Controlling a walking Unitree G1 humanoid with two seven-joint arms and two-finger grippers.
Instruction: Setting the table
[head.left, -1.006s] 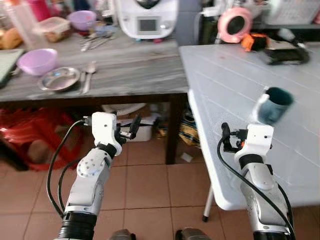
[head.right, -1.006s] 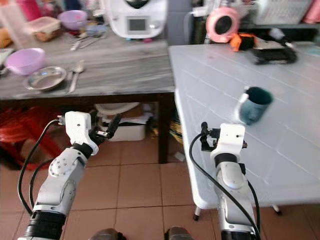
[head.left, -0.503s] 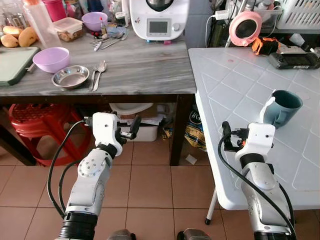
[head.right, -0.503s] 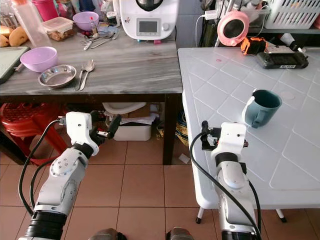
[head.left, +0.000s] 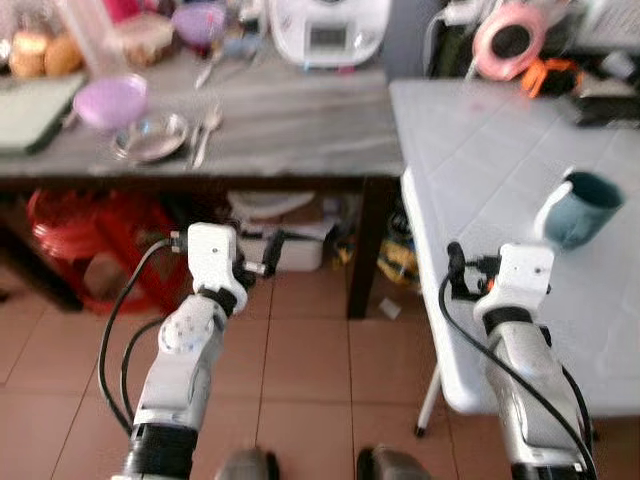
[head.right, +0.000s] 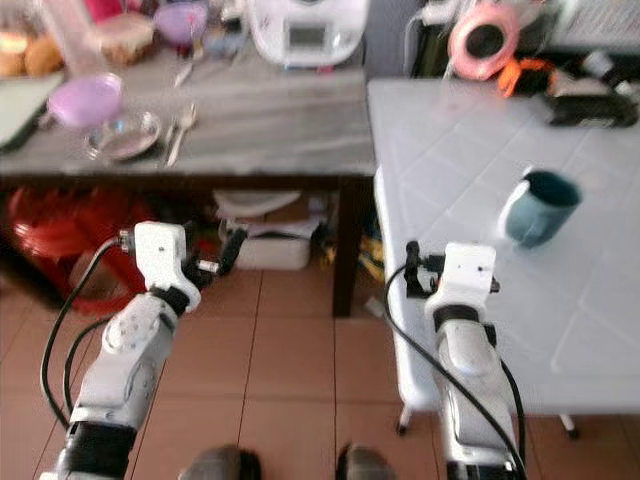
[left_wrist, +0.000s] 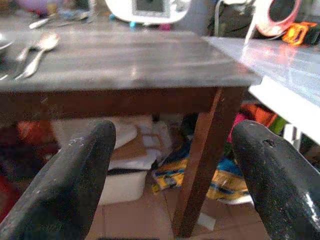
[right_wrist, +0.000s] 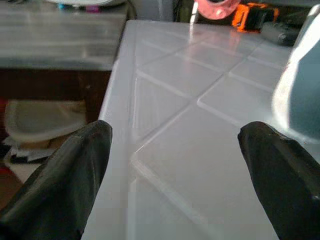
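- One teal mug (head.left: 581, 207) stands alone on the white table (head.right: 470, 180), toward its far right side; by my reading that is all of the setting done so far.
- Most of the tableware lies on the grey wooden counter (head.left: 300, 130) to the left: a purple bowl (head.left: 111, 101), a small steel dish (head.left: 148, 138) just beside it, and a spoon and fork (head.left: 205, 131) next to the dish. A second purple bowl (head.right: 182, 17) and more cutlery sit farther back near a white kitchen appliance (head.left: 329, 30).
- Judged from this, the task is at an early stage, with bowls and cutlery left to carry across.
- The left gripper (left_wrist: 170, 175) is held out in front of the counter's edge, above the level of the top, fingers spread wide and empty; the wrist view looks under the counter at its leg and the clutter beneath.
- The right gripper (right_wrist: 175, 165) hovers over the near corner of the white table, fingers also spread and holding nothing, with the mug just ahead and to its right.
- The head views are blurred, so fine detail is uncertain.
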